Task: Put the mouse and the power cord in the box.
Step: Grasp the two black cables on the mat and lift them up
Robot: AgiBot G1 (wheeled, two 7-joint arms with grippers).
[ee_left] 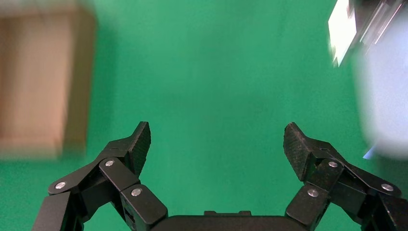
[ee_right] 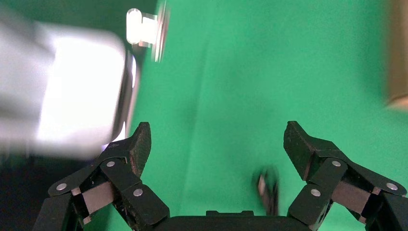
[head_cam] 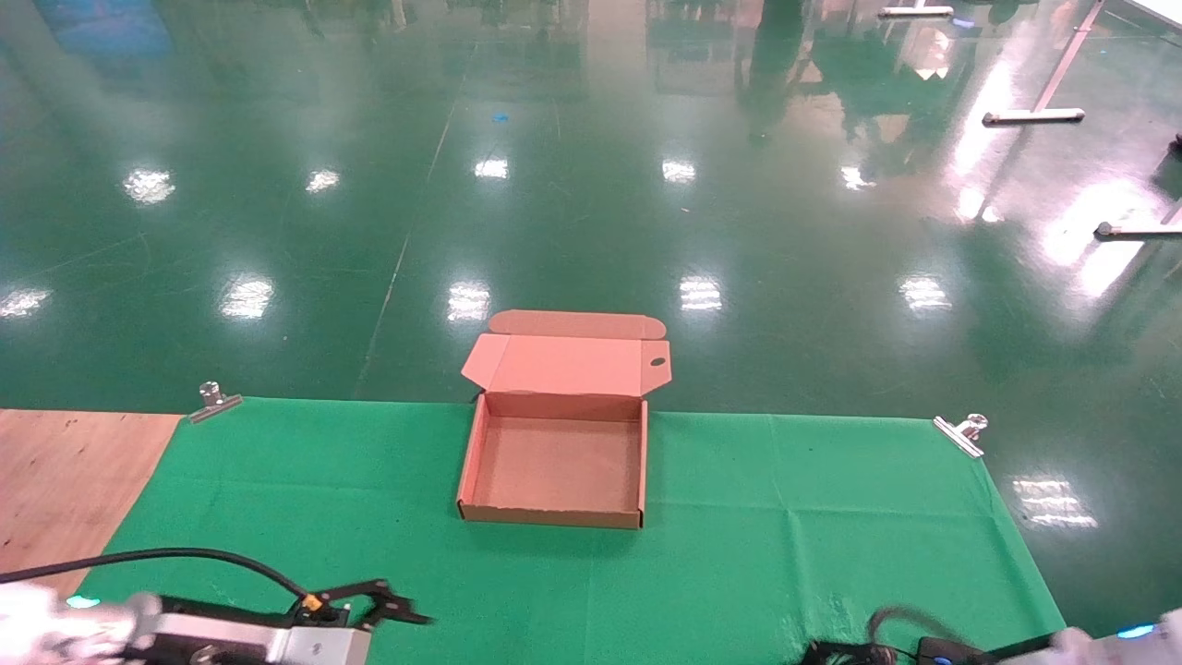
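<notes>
The box (head_cam: 554, 462) stands open in the middle of the green cloth, its tray empty and its flap lid (head_cam: 568, 362) leaning back. It shows blurred in the left wrist view (ee_left: 38, 82). My left gripper (head_cam: 397, 608) (ee_left: 216, 131) hovers low at the near left, open, with only cloth between its fingers. My right gripper (head_cam: 817, 652) (ee_right: 216, 131) is at the near right edge, also open. A small dark blurred thing (ee_right: 269, 190) lies on the cloth close to one right finger; I cannot tell what it is. Mouse and power cord are not plainly in view.
The green cloth (head_cam: 785, 517) is held by metal clips (head_cam: 214, 401) (head_cam: 960, 432) at its far corners. Bare wood (head_cam: 65, 480) shows at the left. Beyond the table's far edge is glossy green floor. The box edge (ee_right: 399, 53) shows in the right wrist view.
</notes>
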